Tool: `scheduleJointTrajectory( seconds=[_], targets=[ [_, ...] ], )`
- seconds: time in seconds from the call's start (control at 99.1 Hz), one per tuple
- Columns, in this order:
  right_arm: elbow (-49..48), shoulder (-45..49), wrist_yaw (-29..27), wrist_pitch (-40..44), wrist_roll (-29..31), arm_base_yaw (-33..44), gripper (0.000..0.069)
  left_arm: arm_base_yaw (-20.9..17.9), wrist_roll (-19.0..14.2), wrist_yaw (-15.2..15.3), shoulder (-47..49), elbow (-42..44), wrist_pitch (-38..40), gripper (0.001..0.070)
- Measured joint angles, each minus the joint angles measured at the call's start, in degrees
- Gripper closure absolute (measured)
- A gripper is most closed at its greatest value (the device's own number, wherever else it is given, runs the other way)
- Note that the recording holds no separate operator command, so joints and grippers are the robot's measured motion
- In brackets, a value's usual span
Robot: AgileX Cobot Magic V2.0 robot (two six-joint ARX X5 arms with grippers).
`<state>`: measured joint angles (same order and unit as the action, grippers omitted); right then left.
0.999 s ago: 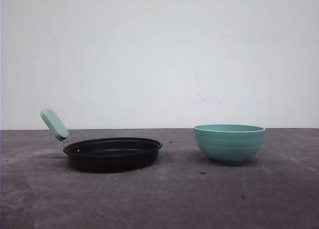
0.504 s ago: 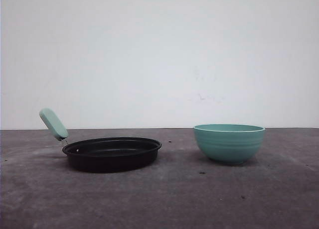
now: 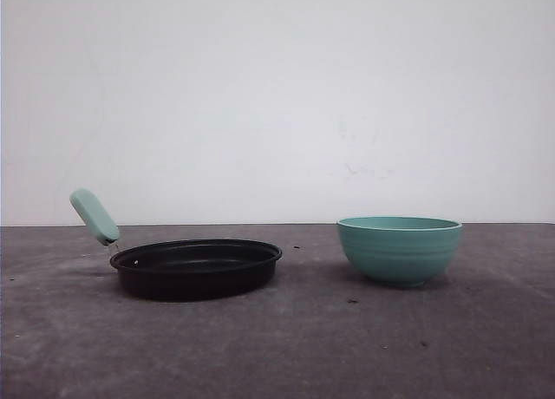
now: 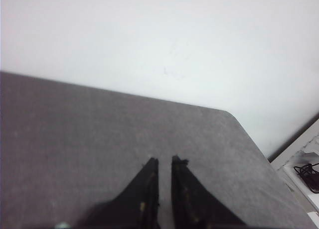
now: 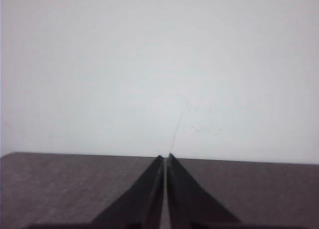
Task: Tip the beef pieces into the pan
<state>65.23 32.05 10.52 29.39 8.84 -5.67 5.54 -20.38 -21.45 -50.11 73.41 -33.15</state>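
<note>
The black pan (image 3: 196, 269) sits left of centre on the table, its mint-green handle (image 3: 94, 216) rising to the back left. No beef pieces are in view; nothing rises above the pan's rim. My left gripper (image 4: 165, 160) hovers over bare table near a far corner, its jaws a narrow slit apart with nothing between them. Low over the table and pointing at the white wall, my right gripper (image 5: 165, 156) has its fingers almost touching and holds nothing.
A teal ribbed bowl (image 3: 399, 250) stands right of the pan with a hand-wide gap between them; its inside is hidden. The dark grey table (image 3: 303, 347) ends at a white wall. In the left wrist view a white shelf with cables (image 4: 305, 170) lies beyond the table's edge.
</note>
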Motion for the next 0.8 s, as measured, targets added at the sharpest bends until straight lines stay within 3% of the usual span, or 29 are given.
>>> scheduleJointTrajectory(
  seconds=[0.05,0.091,0.242,0.323,0.464,0.555,0.666,0.797],
  targets=[
    [1.1,1.0,0.2,0.4,-0.6,0.0,0.0659,0.0,0.1,-0.8,-0.9,2.2,-0.2,0.0663],
    [1.4,1.5,0.4,0.6,-1.1,0.0,0.0601,0.1,0.2,-1.3,-0.8,2.8,-0.2,0.0620],
    [1.4,1.7,0.0,1.5,-1.2,0.0,0.0155,0.7,0.5,-1.5,0.7,2.9,-1.9,0.0280],
    [1.4,1.6,0.0,2.1,-1.1,0.0,0.0024,0.7,0.8,-1.5,0.7,2.9,-2.4,0.0191],
    [1.4,1.6,0.0,4.5,-1.1,0.0,0.0009,1.2,0.9,-0.9,0.1,2.4,-3.5,0.0160],
    [1.4,1.6,0.0,6.5,-1.1,0.0,0.0009,2.3,-0.3,2.2,0.4,-1.0,-3.1,0.0158],
    [1.4,1.6,0.0,10.0,-0.9,0.0,0.0009,2.6,-2.0,6.4,0.7,-9.3,-0.8,0.0157],
    [1.4,1.6,0.0,16.5,0.0,0.0,0.0009,2.4,-5.5,5.4,-1.9,-22.4,7.5,0.0157]
  ],
)
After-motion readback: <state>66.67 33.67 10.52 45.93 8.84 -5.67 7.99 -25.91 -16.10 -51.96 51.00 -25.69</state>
